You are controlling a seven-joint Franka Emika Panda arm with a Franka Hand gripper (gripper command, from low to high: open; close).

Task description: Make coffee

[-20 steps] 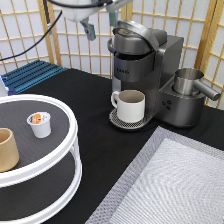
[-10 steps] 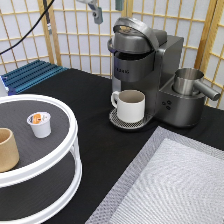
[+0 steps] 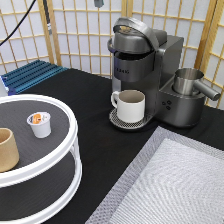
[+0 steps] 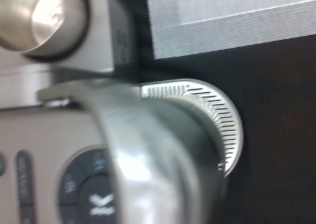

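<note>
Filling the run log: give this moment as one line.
gripper: only a tip at exterior view's top edge, fingers unclear | small white pod cup with orange foil top: untouched on round white tiered tray | white mug: under grey coffee machine

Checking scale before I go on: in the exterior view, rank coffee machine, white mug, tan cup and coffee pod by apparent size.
1. Coffee machine
2. White mug and tan cup: unsure, since the cup is cut off at the edge and nearer the camera
3. Coffee pod

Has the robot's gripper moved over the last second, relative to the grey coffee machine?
Yes. The gripper has risen toward the exterior view's top and shifted right, from left of the grey coffee machine to just its tip showing at the top edge.
</note>
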